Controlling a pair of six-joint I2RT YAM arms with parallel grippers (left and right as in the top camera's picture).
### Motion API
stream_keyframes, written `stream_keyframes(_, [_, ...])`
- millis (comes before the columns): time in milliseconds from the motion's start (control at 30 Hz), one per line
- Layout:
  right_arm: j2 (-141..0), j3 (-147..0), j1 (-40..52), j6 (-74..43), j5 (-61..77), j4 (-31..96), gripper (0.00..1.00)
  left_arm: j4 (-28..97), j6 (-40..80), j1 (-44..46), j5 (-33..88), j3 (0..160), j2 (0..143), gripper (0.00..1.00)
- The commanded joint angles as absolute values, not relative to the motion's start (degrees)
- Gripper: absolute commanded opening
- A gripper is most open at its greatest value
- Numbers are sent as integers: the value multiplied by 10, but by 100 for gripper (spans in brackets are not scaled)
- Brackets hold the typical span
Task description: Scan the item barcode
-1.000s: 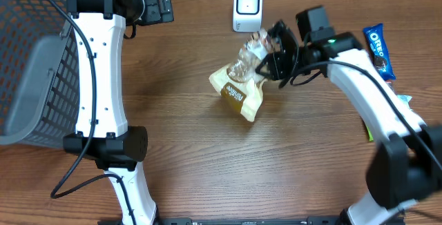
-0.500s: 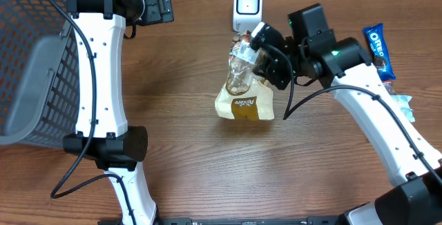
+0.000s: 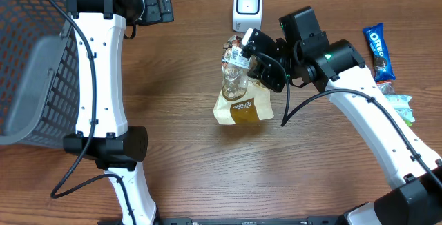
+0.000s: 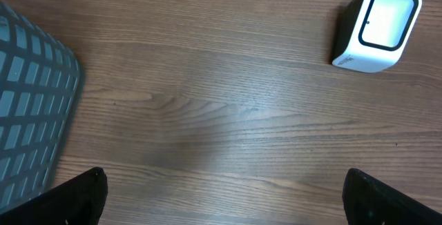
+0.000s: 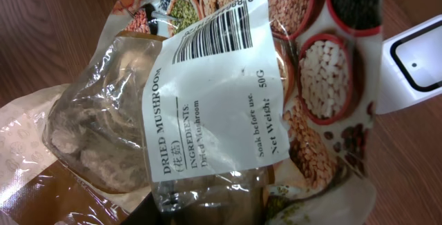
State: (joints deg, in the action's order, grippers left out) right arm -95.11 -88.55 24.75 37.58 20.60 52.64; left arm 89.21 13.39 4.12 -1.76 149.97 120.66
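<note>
While the right hand point(image 3: 253, 56) pinches the top of the dried mushroom bag point(image 3: 240, 95) just in front of the scanner point(image 3: 247, 7) at the surface's point(image 3: 207, 170) back edge, the step looks like presenting the barcode point(image 5: 210, 28). Next, I'd say, the bag needs lowering away from the scanner and letting go. The left hand point(image 3: 157, 5) hangs wide open, empty, near the back-left corner. I count one bag, one scanner, one basket point(image 3: 34, 80) at the left edge, and two packets by the right edge: an Oreo pack point(image 3: 379, 49) and a greenish packet point(image 3: 400, 108).
</note>
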Motion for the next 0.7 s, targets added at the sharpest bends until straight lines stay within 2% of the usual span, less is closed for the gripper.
stream_keyframes(0, [-942, -893, 248, 407, 219, 533, 4, 893, 133, 41, -19, 1506, 1207, 100])
stream_keyframes(267, [-961, -879, 248, 410, 221, 539, 4, 893, 133, 41, -19, 1506, 1207, 100])
stream_keyframes(667, [-1114, -853, 247, 405, 221, 476, 4, 893, 133, 41, -19, 1506, 1207, 100])
